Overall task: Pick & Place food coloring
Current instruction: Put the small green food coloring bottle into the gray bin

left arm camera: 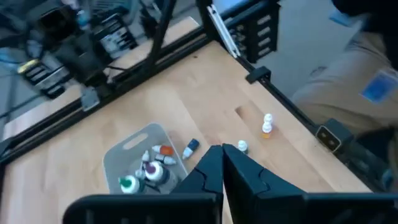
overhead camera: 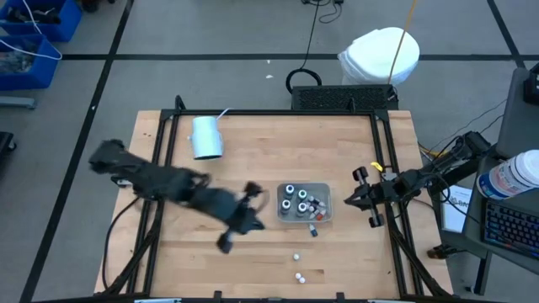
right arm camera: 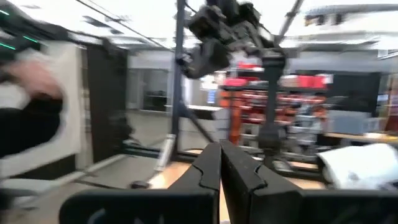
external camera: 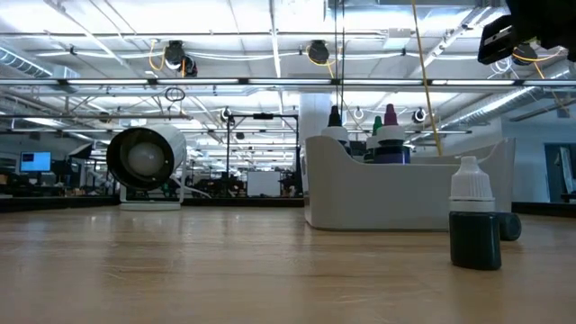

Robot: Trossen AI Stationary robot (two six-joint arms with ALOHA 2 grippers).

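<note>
Left gripper (overhead camera: 250, 220) hovers left of the tray (overhead camera: 325, 188), fingers pressed together, holding nothing (right gripper (overhead camera: 360, 199) likewise, moving). Advise spreading them before descending on a loose bottle (overhead camera: 296, 256)

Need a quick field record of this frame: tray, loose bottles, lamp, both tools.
tray: translucent grey tray, right of table centre, holding several food coloring bottles
loose bottles: one by the tray's front edge, three small ones nearer the front
lamp: pale blue lamp on its base, rear left
left tool: shut, empty, just left of the tray
right tool: shut, empty, at the table's right edge
</note>
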